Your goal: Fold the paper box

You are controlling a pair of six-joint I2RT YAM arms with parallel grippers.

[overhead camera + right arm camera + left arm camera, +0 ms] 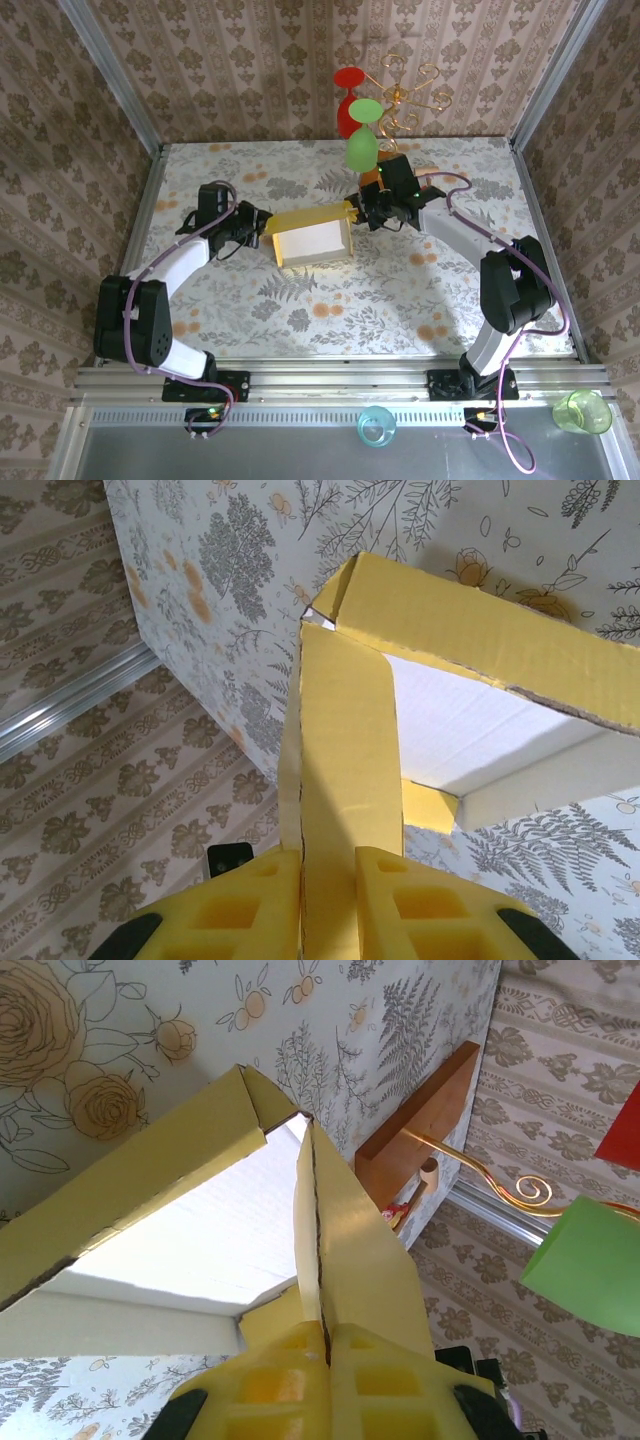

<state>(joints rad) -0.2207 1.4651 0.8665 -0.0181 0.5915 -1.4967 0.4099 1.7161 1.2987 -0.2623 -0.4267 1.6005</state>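
Box (312,240): mid-table, open, white inside showing.
Left gripper (258,228): you pinch the box's left wall tight.
Right gripper (362,212): you pinch its right wall.
Room: stand (405,95) close behind right gripper.

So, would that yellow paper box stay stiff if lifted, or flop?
Probably stiff: the paper box is corrugated card with walls holding their shape. Likely light, being hollow and open-topped. A push may bend it along its visible creases.
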